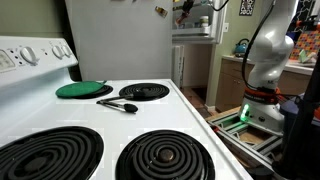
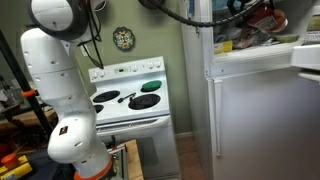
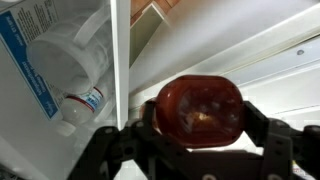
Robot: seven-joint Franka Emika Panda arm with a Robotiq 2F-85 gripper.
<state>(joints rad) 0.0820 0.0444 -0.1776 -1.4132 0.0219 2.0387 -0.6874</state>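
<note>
Gripper: the gripper (image 3: pixel 198 128) is clamped on a red-brown container (image 3: pixel 200 104). One dark finger bears on each flank.
Fingers: the fingers (image 3: pixel 258 126) rise from the lower edge of the wrist view and bracket the widest part of the container.
Held item: rounded, glossy and translucent red-brown. What is inside cannot be made out.
Location of held item: at the open upper compartment of the refrigerator (image 2: pixel 250 110). In an exterior view it shows as a red spot (image 2: pixel 264 15) at the top of the refrigerator.
Adjacent item: a clear plastic bottle (image 3: pixel 68 62) with a blue-and-white label stands in the refrigerator's door shelf. It is beside the held container and apart from it.
Arm: the white robot arm (image 2: pixel 50 75) stands well to the side of the refrigerator and reaches across to its top.
Stove: a white stove (image 2: pixel 125 70) with coil burners stands just beside the refrigerator.
Stove top: a green round lid (image 1: pixel 83 89) lies near the refrigerator side wall (image 1: pixel 120 40), and a pair of black tongs (image 1: pixel 118 105) lies just beside it.
</note>
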